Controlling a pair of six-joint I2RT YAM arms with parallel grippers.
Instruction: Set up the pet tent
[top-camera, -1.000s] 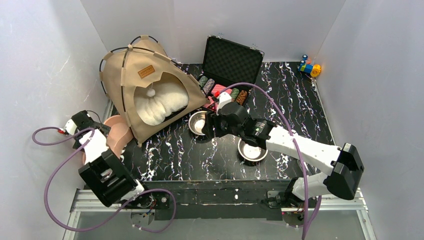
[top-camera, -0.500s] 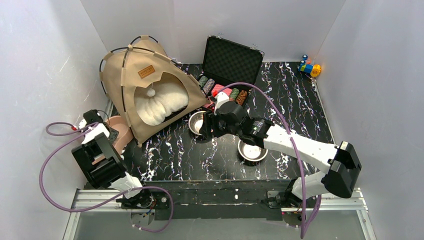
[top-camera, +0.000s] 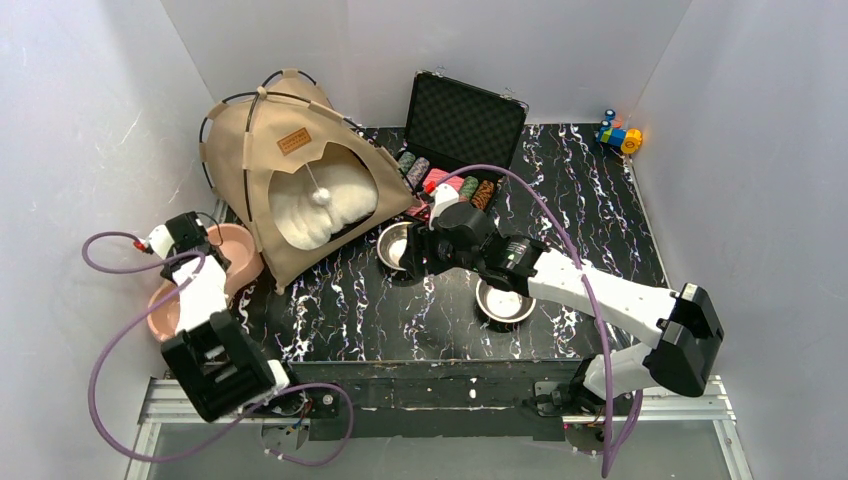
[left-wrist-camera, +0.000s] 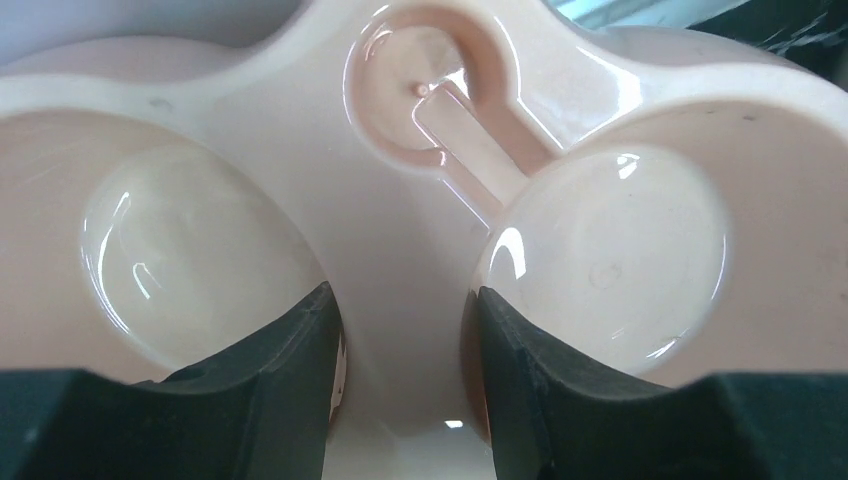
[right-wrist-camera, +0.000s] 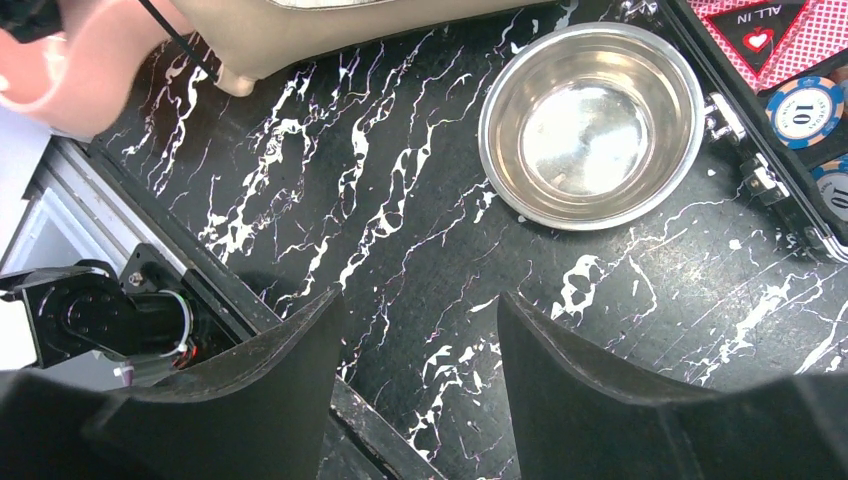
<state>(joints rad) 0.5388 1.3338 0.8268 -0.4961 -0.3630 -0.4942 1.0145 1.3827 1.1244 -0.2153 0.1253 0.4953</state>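
Now the pet tent stands in the upper left of the top view, at the back of the table. It is up on its poles and looks like a little house. The cloth is tan. Thin black poles cross at the top. A small brown patch sits above the round door. The door faces the lower right of the frame, toward the arms. A fluffy white cushion fills the inside, and a small white ball hangs in the doorway.

The left hand is at the left edge of the frame, just beside the tent's lower left corner. The tent lies up and to the right of it. This hand is busy: its fingers pinch the middle strip of a pink dish with two cups.

The right hand hangs over the table in the middle of the frame, with its fingers spread and nothing between them. The tent lies to its left and a bit up, and a steel bowl sits close by. I think both hands are near the tent, but only the right one is free to touch it.
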